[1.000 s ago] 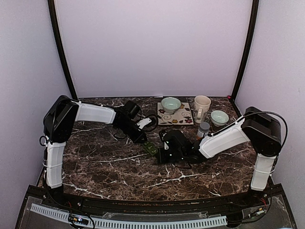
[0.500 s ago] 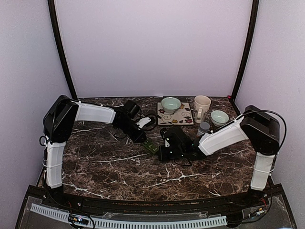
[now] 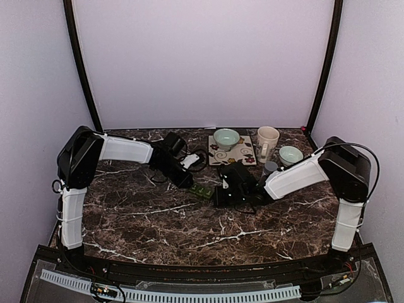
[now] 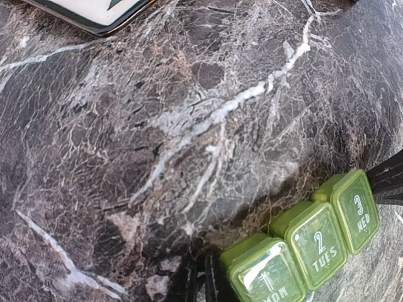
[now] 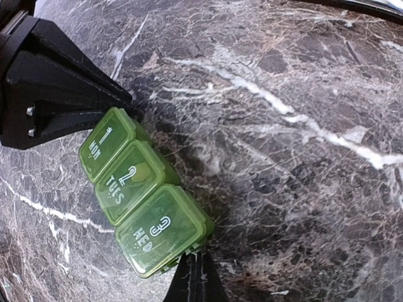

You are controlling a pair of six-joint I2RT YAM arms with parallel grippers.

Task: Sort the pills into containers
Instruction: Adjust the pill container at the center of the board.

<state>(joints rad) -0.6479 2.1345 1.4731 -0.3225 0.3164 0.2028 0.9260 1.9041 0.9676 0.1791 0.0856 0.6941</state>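
Note:
The containers are a green strip (image 3: 202,192) of three lidded compartments marked MON, TUES and WED, lying flat on the marble with all lids down. My left gripper (image 3: 188,184) is shut, its tips (image 4: 201,284) resting against the MON end (image 4: 267,277). At the other end my right gripper (image 3: 218,193) is also shut, its tips (image 5: 196,278) touching the lower edge of the WED compartment (image 5: 157,229). The left gripper's black body (image 5: 50,94) shows beside MON in the right wrist view. Nothing sits between either pair of fingers. No pills are in view.
Behind the strip lies a flowered tile (image 3: 231,152) with a pale green bowl (image 3: 226,137) on it. A cream mug (image 3: 267,141), a second pale bowl (image 3: 291,154) and a small grey-capped bottle (image 3: 270,168) stand at the back right, near the right forearm.
My right gripper has slid toward the back of the table, and the green strip has shifted slightly with it. The left arm has stayed put.

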